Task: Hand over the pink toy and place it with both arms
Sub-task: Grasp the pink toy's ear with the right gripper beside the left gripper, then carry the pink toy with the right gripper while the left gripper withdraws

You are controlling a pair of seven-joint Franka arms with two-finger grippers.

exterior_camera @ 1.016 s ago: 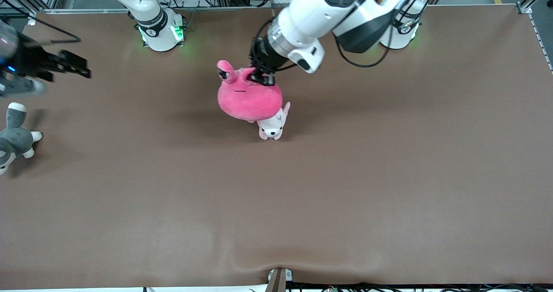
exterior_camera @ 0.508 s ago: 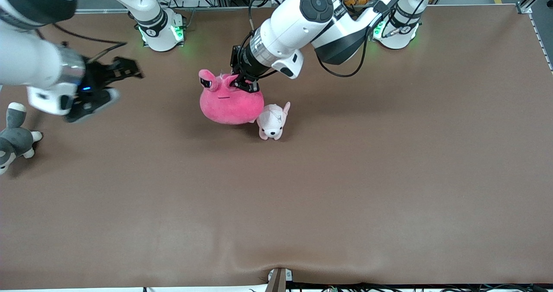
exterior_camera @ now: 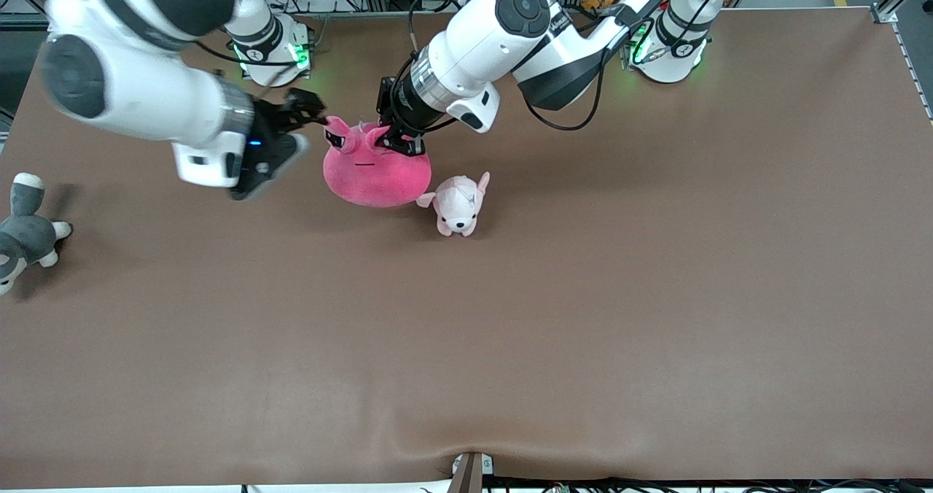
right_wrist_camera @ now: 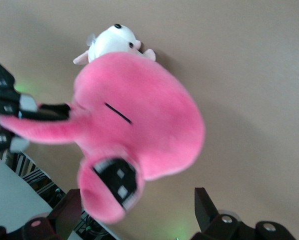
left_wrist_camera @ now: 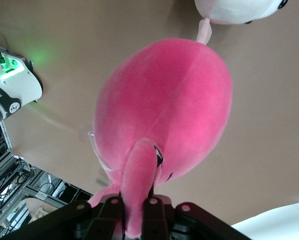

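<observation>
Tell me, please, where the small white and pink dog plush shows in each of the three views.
Front view: dog plush on the table, beside the pink toy.
Left wrist view: only partly in frame at the picture's edge.
Right wrist view: peeking past the pink toy.
Shared landmark: the pink toy.

Round hot-pink plush blob toy (exterior_camera: 375, 176) with two eye stalks (black half-lidded eyes), hanging by one stalk from left claw (exterior_camera: 397, 139), open right claw (exterior_camera: 310, 110) beside its other stalk.

**Both arms meeting over mid-table**

Left arm is reaching in from its base, left gripper (exterior_camera: 397, 137) pinching the pink toy's (exterior_camera: 375, 176) eye stalk. Right gripper (exterior_camera: 310, 110) is moving in toward the other stalk, fingers (right_wrist_camera: 205, 206) spread wide.
</observation>
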